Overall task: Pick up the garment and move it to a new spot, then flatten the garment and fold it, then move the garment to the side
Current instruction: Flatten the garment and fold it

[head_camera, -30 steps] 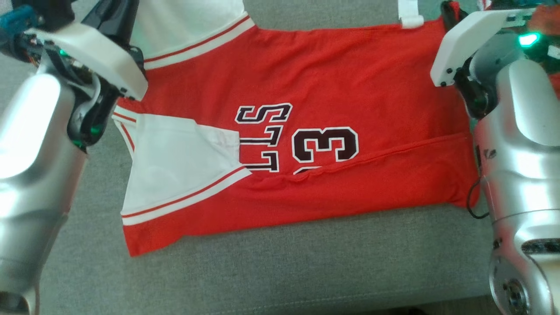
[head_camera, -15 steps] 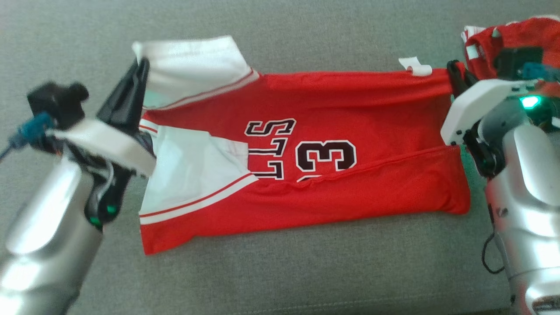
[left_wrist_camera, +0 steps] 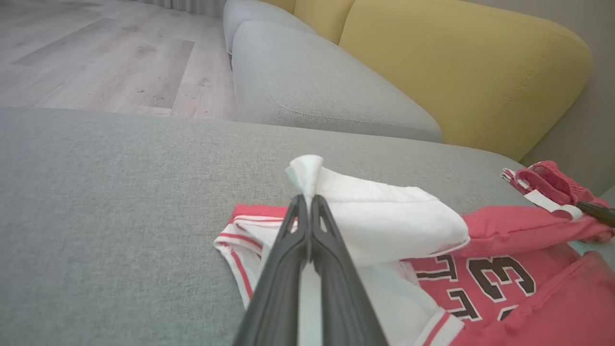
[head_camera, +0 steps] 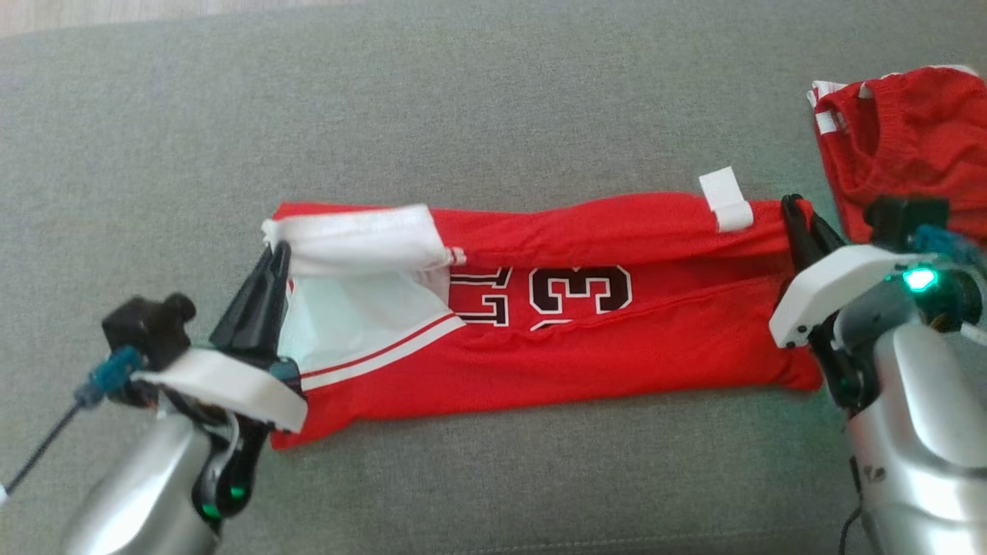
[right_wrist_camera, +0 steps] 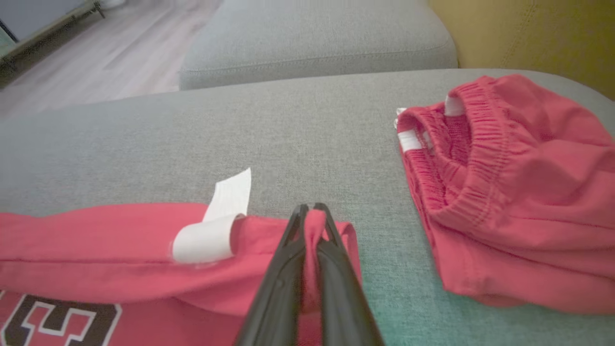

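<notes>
Garment (head_camera: 586,347): a red jersey with white trim and dark numerals, lying on the grey sofa cushion (head_camera: 463,116) as a long, narrow band. Its far edge is rolled over toward the robot, so it partly covers the lettering and the "3" (head_camera: 580,287).

Taking the red shorts (head_camera: 910,146) as the landmark, the jersey stretches away from them toward the robot's left, and its nearest corner lies just beside them without touching. The shorts are a crumpled heap with the elastic waistband facing the jersey.

The right pincer (head_camera: 794,204) is at the jersey corner closest to the shorts. Its two dark fingers are clenched on a small pinch of red cloth, which the right wrist view shows bunched between the tips (right_wrist_camera: 312,209). A white tag (head_camera: 725,199) loops over the rolled edge just past that pincer, on the side away from the shorts.

The left pincer (head_camera: 271,254) is well apart from the shorts, at the jersey's opposite end. It is clenched on the white sleeve panel (head_camera: 362,239). In the left wrist view a peak of white fabric stands above the closed tips (left_wrist_camera: 307,199), lifted off the cushion, and the rest of the panel drapes back toward the shorts.
</notes>
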Robot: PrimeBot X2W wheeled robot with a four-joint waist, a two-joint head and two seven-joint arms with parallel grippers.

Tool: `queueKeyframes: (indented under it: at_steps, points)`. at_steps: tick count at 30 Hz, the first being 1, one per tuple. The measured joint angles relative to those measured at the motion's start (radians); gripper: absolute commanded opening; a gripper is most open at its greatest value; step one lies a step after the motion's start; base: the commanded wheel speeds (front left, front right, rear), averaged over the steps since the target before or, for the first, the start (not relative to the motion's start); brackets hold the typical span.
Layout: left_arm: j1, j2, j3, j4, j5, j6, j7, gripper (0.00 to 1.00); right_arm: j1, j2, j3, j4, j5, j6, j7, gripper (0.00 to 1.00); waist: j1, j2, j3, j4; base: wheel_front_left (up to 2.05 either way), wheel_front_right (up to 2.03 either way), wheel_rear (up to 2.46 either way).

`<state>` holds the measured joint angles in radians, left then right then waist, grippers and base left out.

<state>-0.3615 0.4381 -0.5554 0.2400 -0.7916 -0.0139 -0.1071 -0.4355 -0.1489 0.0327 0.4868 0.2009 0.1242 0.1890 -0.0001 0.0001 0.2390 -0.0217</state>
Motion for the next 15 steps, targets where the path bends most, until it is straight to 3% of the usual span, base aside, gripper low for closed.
queueKeyframes:
  at_steps: [1,3,5,7,8,9,15]
  points:
    - [0.009,-0.003,-0.003,0.001,0.001,0.007,-0.007,0.00,0.009,0.008,-0.006,-0.007,0.000,0.000,-0.014,0.33,0.0000,0.0000,-0.002,0.000,0.00,0.00,0.00]
    - [0.026,-0.012,-0.003,0.006,0.000,0.008,-0.033,0.00,0.025,0.019,-0.012,-0.017,-0.004,0.000,-0.042,1.00,0.0000,0.0000,-0.007,-0.002,0.00,0.00,0.00]
    - [0.050,-0.026,-0.003,0.012,-0.001,0.008,-0.063,0.41,0.043,0.033,-0.026,-0.024,-0.009,0.000,-0.066,1.00,0.0001,0.0000,-0.014,-0.004,0.00,0.00,0.00]
    - [0.082,-0.044,-0.001,0.015,-0.008,0.005,-0.094,0.69,0.068,0.046,-0.044,-0.026,-0.009,0.000,-0.089,1.00,0.0000,0.0000,-0.022,-0.005,0.00,0.00,0.00]
    - [0.100,-0.053,0.001,0.018,-0.014,0.005,-0.105,0.90,0.083,0.051,-0.055,-0.027,-0.009,0.000,-0.099,1.00,0.0001,0.0000,-0.026,-0.005,0.00,0.00,0.00]
    - [0.119,-0.063,0.004,0.024,-0.020,0.005,-0.115,1.00,0.100,0.056,-0.069,-0.027,-0.009,0.000,-0.110,1.00,0.0001,0.0000,-0.031,-0.004,0.00,0.00,0.00]
    - [0.237,-0.100,0.045,0.063,-0.020,0.013,-0.137,1.00,0.200,0.080,-0.158,-0.038,-0.015,0.000,-0.156,1.00,0.0000,0.0000,-0.070,0.004,0.00,0.00,0.00]
